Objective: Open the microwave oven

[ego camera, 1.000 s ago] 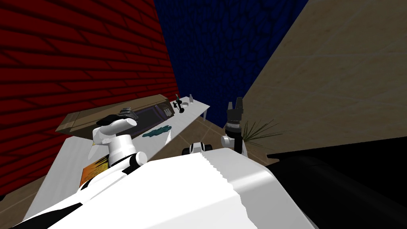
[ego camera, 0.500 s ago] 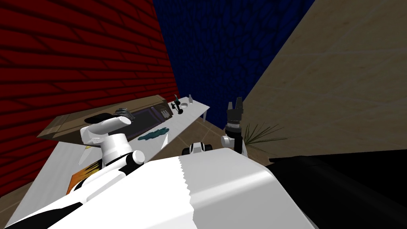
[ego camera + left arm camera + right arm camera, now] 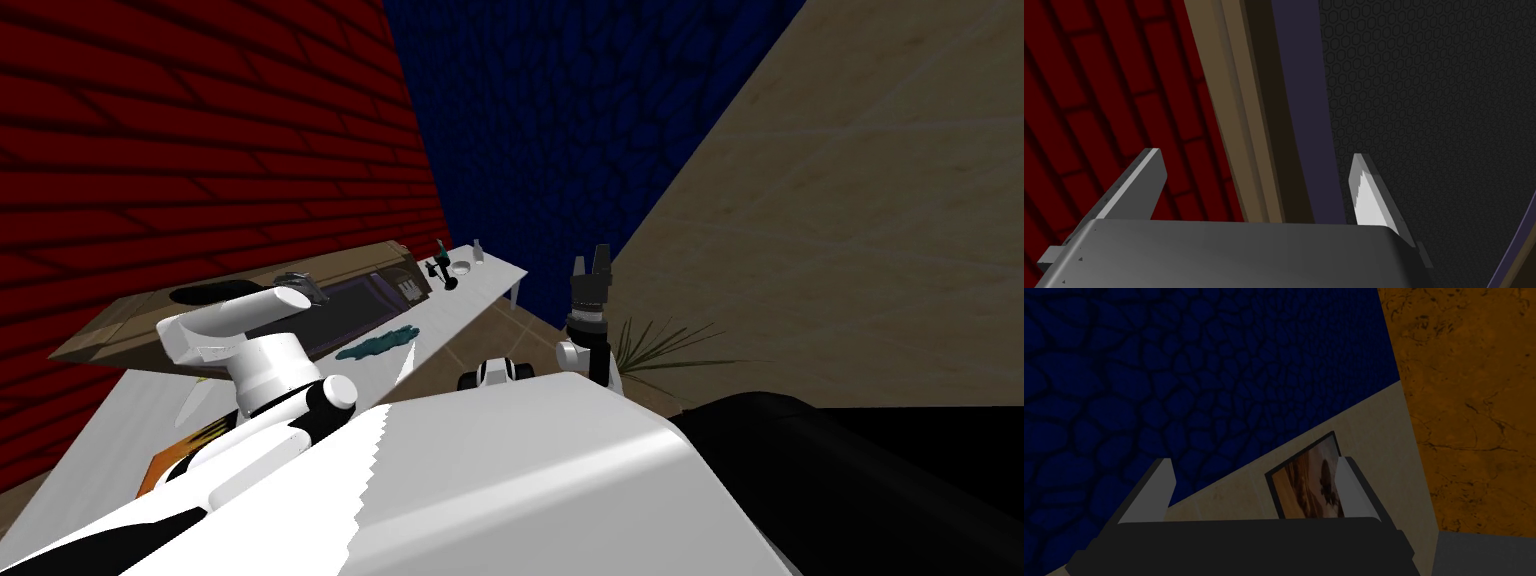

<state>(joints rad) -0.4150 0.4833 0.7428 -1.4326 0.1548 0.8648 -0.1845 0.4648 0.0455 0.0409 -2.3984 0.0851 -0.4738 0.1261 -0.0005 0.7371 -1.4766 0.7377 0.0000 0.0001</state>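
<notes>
microwave [image 3: 340, 265]: lying lengthwise along the brick wall [image 3: 200, 150], door [image 3: 1424, 100] facing the left gripper [image 3: 1254, 155].
left gripper: spreading wide, straddling the door's edge, grasping nothing.
right gripper [image 3: 590, 258]: pointing up, released, empty.

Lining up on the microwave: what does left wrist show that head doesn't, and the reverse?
Left wrist adds: the open left gripper framing the brown box-shaped microwave's casing edge and purple door frame, beside the dark honeycomb-mesh door window. Head adds: the long white counter it sits on, a crumpled teal cloth, a spiky green plant, and the right gripper raised, open. Both: the microwave and the dark red brick wall.
</notes>
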